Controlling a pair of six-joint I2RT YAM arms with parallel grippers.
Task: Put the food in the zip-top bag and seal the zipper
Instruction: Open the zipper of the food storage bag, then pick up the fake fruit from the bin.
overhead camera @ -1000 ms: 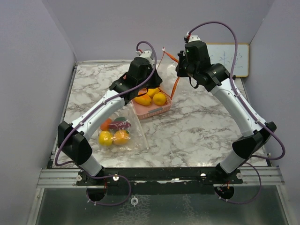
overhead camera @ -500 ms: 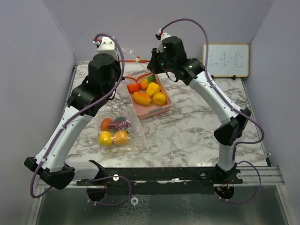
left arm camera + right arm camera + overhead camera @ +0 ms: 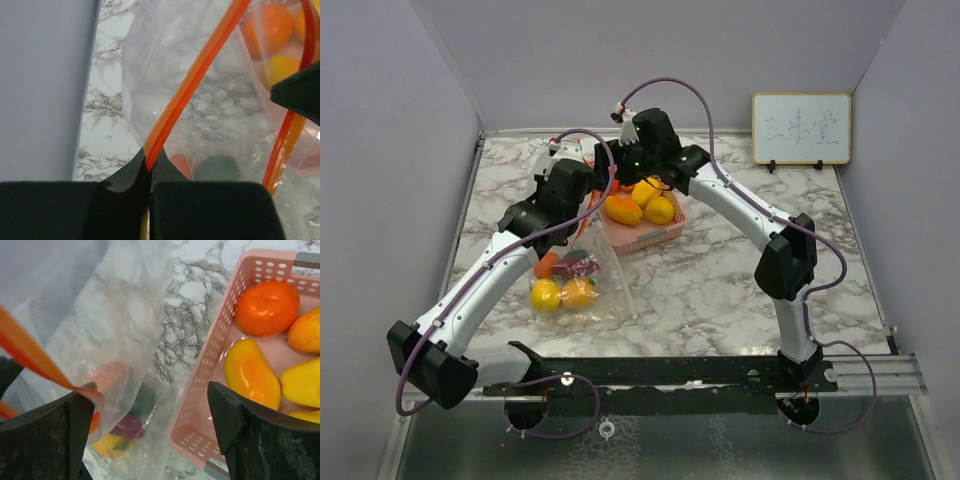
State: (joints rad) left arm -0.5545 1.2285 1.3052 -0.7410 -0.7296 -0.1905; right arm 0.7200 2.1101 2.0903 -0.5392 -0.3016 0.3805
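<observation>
We see the left gripper point(image 3: 149, 175) clamped tight on the orange zipper strip point(image 3: 197, 75) of the clear plastic zip-top bag point(image 3: 210, 115). The right gripper point(image 3: 150, 395) gapes wide, gripping nothing. Glossy toy fruits point(image 3: 563, 283) lie inside the bag on the table; yellow and orange toy fruits point(image 3: 250, 375) lie in the pink slotted plastic basket point(image 3: 200, 385).

food point(image 3: 129, 426) in bag point(image 3: 125, 340) blurred, whiteboard point(image 3: 801, 128) writing illegible
</observation>
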